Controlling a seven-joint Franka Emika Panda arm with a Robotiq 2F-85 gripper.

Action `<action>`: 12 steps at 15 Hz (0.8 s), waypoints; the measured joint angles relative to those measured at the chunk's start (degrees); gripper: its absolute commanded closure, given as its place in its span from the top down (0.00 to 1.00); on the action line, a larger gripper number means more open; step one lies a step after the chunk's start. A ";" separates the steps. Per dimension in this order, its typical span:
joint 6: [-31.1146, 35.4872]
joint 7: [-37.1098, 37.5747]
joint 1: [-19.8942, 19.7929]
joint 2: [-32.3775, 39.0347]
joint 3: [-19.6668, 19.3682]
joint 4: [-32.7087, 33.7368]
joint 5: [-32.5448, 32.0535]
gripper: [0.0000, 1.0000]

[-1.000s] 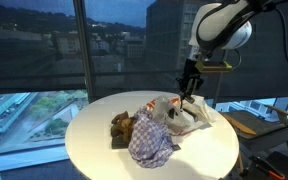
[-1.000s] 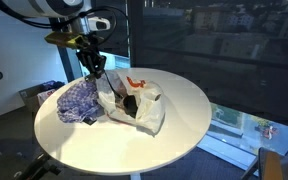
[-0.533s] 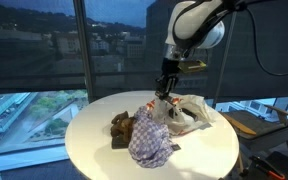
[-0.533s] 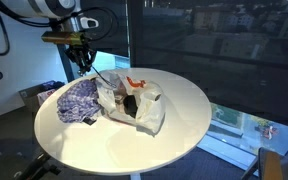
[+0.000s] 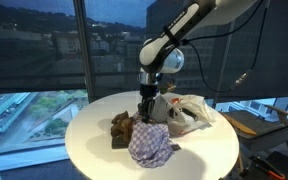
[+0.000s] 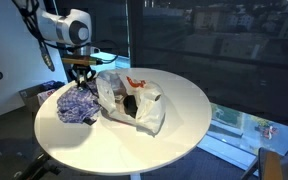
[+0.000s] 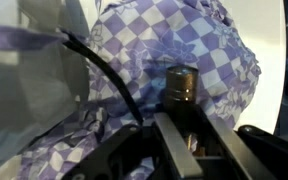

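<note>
Crumpled purple-and-white checked cloth [image 5: 152,143] is lying directly beneath the gripper [image 5: 146,110], which is hovering close above it, partly open. Round white counter [image 5: 89,135] is standing beside tall dark windows [image 5: 34,50].

arm [image 5: 184,25] arched | wrist [image 5: 149,80] vertical | jaws pointing down, partly spread

Checked cloth [image 5: 152,145] is showing purple-and-white squares; plastic bag [image 5: 189,112] is reading white with red print; round table [image 5: 89,140] is looking white.
</note>
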 measured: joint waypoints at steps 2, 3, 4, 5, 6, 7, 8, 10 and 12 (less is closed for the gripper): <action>-2.74 -1.77 -0.27 3.41 0.00 3.90 -1.22 0.68; -3.66 -1.92 -0.43 4.35 -0.04 5.37 -2.15 0.77; -4.27 -1.92 -0.59 4.80 -0.14 6.49 -3.02 0.84; -4.39 -1.91 -0.79 4.78 -0.22 7.20 -3.62 0.93; -4.35 -1.87 -1.02 4.39 -0.31 7.58 -4.01 0.99; -4.15 -1.77 -1.36 3.68 -0.42 7.64 -4.10 1.00; -3.85 -1.38 -1.79 2.57 -0.56 7.43 -4.10 1.00; -3.30 0.65 -2.85 -0.51 -1.16 6.03 -4.07 1.00; -1.81 3.11 -4.24 -4.03 -2.06 3.31 -2.94 1.00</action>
